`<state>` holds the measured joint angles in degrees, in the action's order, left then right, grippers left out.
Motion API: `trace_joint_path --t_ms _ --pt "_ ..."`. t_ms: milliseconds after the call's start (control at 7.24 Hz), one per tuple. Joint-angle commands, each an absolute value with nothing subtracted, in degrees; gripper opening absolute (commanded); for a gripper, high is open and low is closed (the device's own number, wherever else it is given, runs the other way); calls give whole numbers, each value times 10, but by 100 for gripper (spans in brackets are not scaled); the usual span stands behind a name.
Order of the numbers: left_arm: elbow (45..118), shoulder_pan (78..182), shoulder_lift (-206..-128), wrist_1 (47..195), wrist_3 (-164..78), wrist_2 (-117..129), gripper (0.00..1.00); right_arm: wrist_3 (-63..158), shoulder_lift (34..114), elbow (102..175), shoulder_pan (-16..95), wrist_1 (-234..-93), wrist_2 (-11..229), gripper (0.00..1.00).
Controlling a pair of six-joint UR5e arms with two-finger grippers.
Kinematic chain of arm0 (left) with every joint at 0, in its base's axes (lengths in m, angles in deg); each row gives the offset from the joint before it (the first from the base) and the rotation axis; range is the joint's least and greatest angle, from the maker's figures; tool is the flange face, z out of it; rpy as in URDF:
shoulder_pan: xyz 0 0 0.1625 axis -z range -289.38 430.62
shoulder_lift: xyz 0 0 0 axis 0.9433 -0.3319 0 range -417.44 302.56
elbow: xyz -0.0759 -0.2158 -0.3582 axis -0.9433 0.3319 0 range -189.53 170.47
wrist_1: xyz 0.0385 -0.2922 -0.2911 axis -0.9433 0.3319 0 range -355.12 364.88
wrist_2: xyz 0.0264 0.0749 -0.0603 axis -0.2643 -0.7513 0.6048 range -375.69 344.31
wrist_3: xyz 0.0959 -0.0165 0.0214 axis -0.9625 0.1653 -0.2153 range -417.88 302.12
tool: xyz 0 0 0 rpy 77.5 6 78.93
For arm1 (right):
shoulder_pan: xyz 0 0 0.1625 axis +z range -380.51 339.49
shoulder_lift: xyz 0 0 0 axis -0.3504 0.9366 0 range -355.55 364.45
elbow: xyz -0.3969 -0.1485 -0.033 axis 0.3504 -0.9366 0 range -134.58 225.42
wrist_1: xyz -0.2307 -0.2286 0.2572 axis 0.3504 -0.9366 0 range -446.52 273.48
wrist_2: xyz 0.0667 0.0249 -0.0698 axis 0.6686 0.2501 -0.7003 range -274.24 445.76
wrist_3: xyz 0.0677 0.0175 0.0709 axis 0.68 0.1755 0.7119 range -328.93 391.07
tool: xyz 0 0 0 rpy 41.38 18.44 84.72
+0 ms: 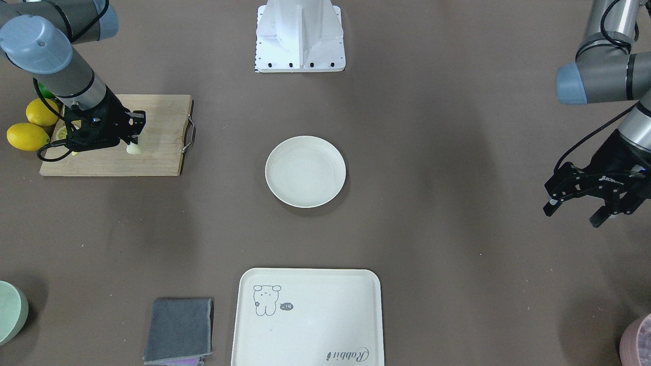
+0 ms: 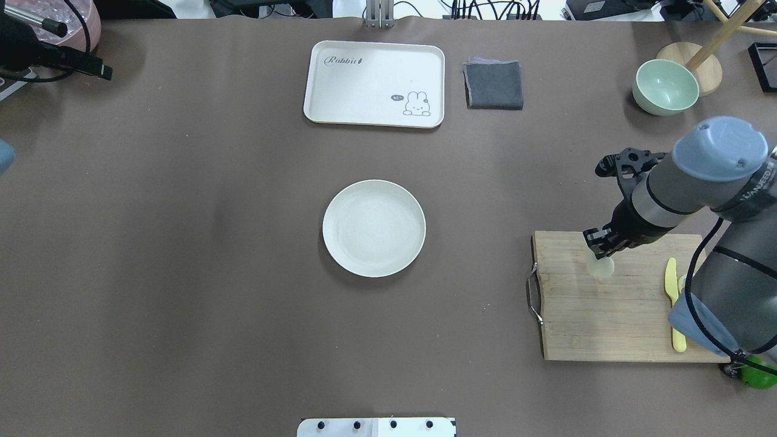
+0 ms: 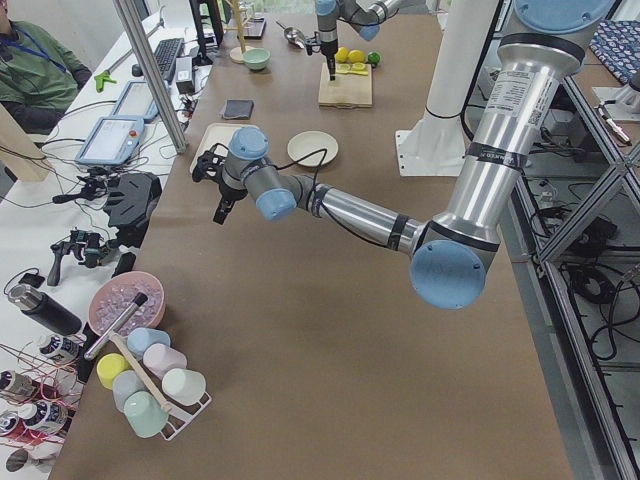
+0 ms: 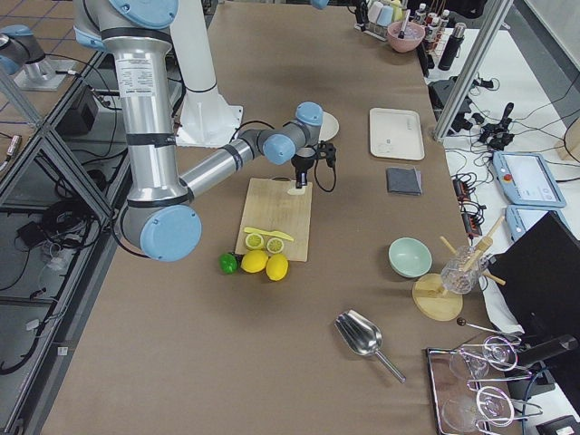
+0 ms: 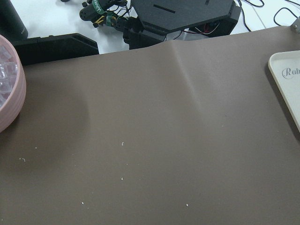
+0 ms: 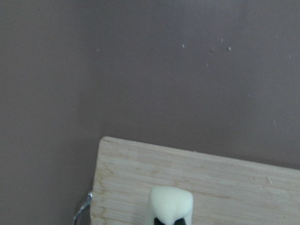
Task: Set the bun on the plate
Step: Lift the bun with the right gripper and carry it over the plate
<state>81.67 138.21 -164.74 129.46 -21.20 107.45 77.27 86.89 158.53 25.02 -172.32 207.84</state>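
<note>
The bun (image 1: 134, 148), a small pale cream cylinder, stands at the far edge of the wooden cutting board (image 1: 157, 157). My right gripper (image 1: 134, 138) comes down on it from above and is shut on it. In the right wrist view the bun (image 6: 171, 202) sits between the dark fingertips at the bottom edge. I cannot tell whether it is off the board. The round off-white plate (image 1: 305, 171) lies bare in the table's middle, well apart from the board. My left gripper (image 1: 573, 214) hangs open far to the other side, holding nothing.
Two lemons (image 1: 28, 136) lie beside the board, and a yellow knife (image 2: 672, 303) lies on it. A cream tray (image 2: 374, 84) with a drawing, a grey cloth (image 2: 494, 85) and a green bowl (image 2: 665, 87) stand at the far side. A pink bowl (image 5: 7, 89) is at the left.
</note>
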Motion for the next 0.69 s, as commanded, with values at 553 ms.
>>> trace_joint_path --t_ms 553 --pt "771 1361 -1679 1294 -211 1100 97 830 612 1482 234 -1722 1998 0"
